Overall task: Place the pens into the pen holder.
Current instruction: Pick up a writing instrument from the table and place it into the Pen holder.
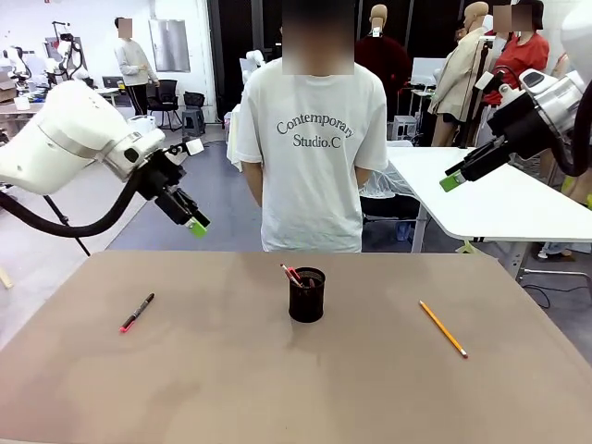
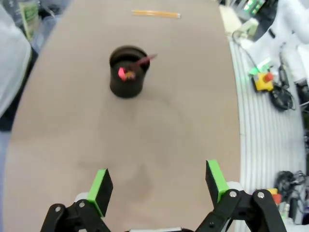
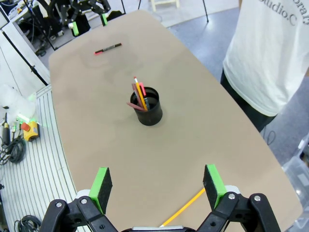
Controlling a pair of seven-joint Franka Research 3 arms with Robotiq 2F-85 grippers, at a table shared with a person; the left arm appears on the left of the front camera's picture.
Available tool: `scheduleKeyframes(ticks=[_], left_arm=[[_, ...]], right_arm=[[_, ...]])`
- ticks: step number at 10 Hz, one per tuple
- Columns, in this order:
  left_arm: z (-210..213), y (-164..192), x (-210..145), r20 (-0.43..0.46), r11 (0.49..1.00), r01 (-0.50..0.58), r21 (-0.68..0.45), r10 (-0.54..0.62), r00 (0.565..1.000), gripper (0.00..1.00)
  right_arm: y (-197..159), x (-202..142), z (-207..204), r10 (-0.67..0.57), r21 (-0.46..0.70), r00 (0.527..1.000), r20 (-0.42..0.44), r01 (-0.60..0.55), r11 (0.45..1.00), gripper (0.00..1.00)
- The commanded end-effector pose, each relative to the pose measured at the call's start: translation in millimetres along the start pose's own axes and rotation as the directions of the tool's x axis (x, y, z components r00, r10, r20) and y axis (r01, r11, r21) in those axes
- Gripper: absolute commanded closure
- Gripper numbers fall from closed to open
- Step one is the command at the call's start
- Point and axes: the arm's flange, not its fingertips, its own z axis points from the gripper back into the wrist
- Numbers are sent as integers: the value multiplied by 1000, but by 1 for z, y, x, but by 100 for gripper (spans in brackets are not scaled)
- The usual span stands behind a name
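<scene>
Front view, stock on the tan table (image 1: 231, 398).

Small black wire-mesh cylindrical pen holder (image 1: 306, 294): upright at mid-table, with some pens (image 1: 291, 275) standing inside.

Black pen with pink-red ends (image 1: 137, 313): lying flat, well left of the holder, long axis slanting toward the far edge. It lies below the left gripper (image 1: 196, 223), which hangs raised and empty with fingers spread; probably that arm's pick.

Yellow-orange pencil (image 1: 442, 328): lying flat on a diagonal, right of the holder. The right gripper (image 1: 450, 180) is the nearer one, raised and empty with fingers spread.

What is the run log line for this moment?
left gripper: open, empty; right gripper: open, empty; pen holder: mid-table, pens inside; black pen: on table, left; yellow pencil: on table, right
</scene>
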Motion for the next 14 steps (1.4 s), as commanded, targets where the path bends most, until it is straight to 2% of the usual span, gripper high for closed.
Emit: scheduleKeyframes(ticks=[1, 3, 5, 7, 8, 10, 11, 12, 14], left_arm=[[9, -11, -6, -116, 998, -60, -15, 58, 992, 0], [15, -5, -25, -237, 981, -195, 15, 193, 952, 0], [6, 3, -35, -373, 949, -260, 177, 310, 874, 0], [-5, 3, -53, -409, 898, -316, 304, 423, 809, 0], [-7, 1, -63, -399, 859, -361, 364, 494, 773, 0], [-9, -1, -77, -346, 832, -389, 396, 528, 776, 0], [-11, -1, -75, -233, 838, -366, 404, 481, 845, 0], [-9, 9, -73, -371, 850, -377, 367, 506, 779, 0], [-9, 9, -73, -371, 850, -377, 367, 506, 779, 0]], right_arm=[[0, 2, 1, -3, 8, 1000, 15, 2, 1000, 0], [0, 2, 1, -3, 8, 1000, 15, 2, 1000, 0], [0, 2, 1, -3, 8, 1000, 15, 2, 1000, 0], [0, 2, 1, -3, 8, 1000, 15, 2, 1000, 0], [0, 2, 1, -3, 8, 1000, 15, 2, 1000, 0], [0, 2, 1, -3, 8, 1000, 15, 2, 1000, 0], [0, 2, 1, -3, 8, 1000, 15, 2, 1000, 0], [0, 2, 1, -3, 8, 1000, 15, 2, 1000, 0], [0, 2, 1, -3, 8, 1000, 15, 2, 1000, 0]])
